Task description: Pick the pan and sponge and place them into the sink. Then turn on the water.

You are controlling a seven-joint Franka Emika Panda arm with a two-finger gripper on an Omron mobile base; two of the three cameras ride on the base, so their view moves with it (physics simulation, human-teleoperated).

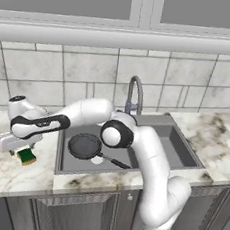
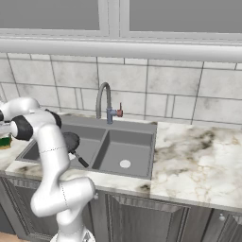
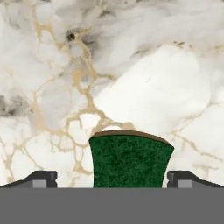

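Marbled white stone with gold and grey veins makes up the counter (image 1: 11, 169), backed by a wall of pale tiles under a window sill. At the far left of the left base view, the tool (image 1: 19, 149) hangs over the counter, left of the sink, directly above the sponge (image 1: 27, 155). The sponge lies flat on the stone, green top up with its yellow layer showing at the edge. In the hand view the sponge (image 3: 131, 161) sits between the two dark fingertips (image 3: 41, 178), which stand spread wide on either side of it, apart from its edges, pinching nothing.

Moving right, the grey double sink (image 1: 182, 144) is sunk into the counter. The pan (image 1: 85, 145) rests in its left basin beside the pale drain, its thin black handle reaching toward the divider. The arm's forearm and dark elbow joint cross over this basin and cover part of the rim and the divider. Behind the sink rises the arched grey faucet (image 1: 135, 94); from the right base view the faucet (image 2: 103, 100) stands clear, with a small red lever at its bluish base. The right basin holds a round pale drain. Further right lies bare marbled stone, and dark panelled cabinet doors (image 2: 142, 217) run below.
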